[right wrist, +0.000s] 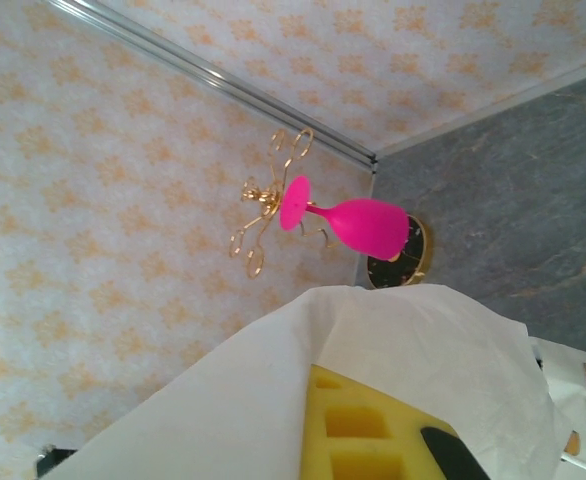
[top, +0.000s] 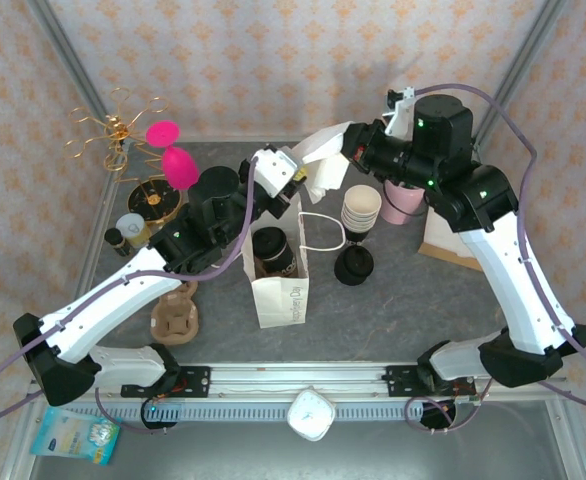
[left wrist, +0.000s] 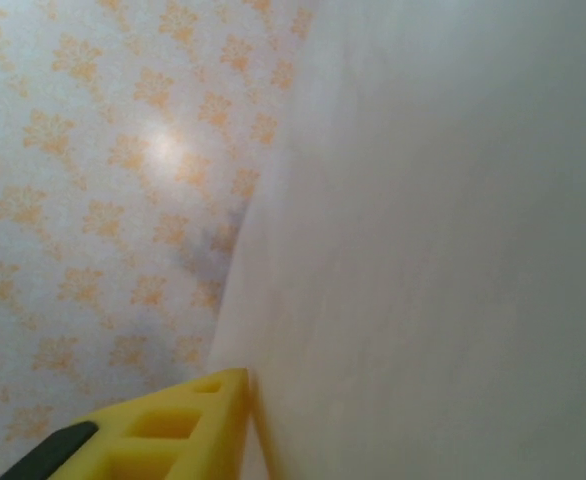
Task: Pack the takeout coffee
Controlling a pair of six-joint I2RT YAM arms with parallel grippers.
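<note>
Grey table (top: 423, 300) under patterned walls carries a white paper bag (top: 281, 290), standing open just below the left gripper (top: 291, 186), whose jaw gap I cannot make out (its wrist camera sees white paper close beside one yellow finger). The right gripper (top: 349, 150) is pinched closed on a white napkin (top: 321, 160). The takeout coffee (top: 270, 245) sits upright inside the bag, just below the left gripper. It is probably light but crushable, with a lid that could pop off. Hold the cup wall gently beneath the lid rim.

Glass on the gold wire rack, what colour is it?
Bright pink; the glass shows best in the right wrist view.
</note>
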